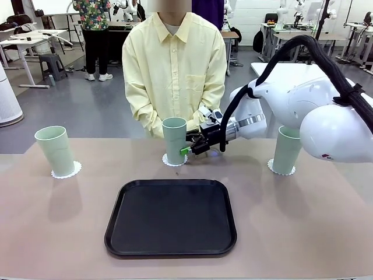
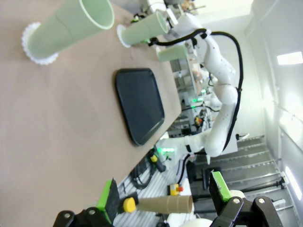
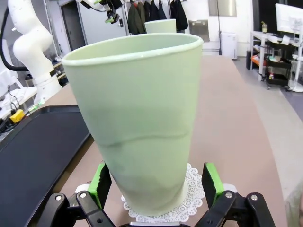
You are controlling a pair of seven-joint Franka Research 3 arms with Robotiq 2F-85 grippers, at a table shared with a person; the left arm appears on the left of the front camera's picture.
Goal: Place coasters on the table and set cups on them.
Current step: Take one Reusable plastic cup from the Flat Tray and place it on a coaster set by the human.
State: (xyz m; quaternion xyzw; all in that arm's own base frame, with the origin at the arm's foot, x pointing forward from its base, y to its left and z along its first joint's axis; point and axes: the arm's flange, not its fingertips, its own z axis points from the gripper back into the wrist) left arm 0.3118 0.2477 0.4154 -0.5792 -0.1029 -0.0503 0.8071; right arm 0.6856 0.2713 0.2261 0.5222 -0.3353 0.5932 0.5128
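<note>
All three cups stand on coasters on the counter (image 1: 303, 233); my right pincer (image 1: 189, 147) sits spread around the middle cup (image 1: 174, 140), so only withdrawal seems left.

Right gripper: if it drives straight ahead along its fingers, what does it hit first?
The middle cup. It already stands between the open fingers of the right gripper, on its coaster, so likely contact almost at once; the exact gap is unclear.
</note>
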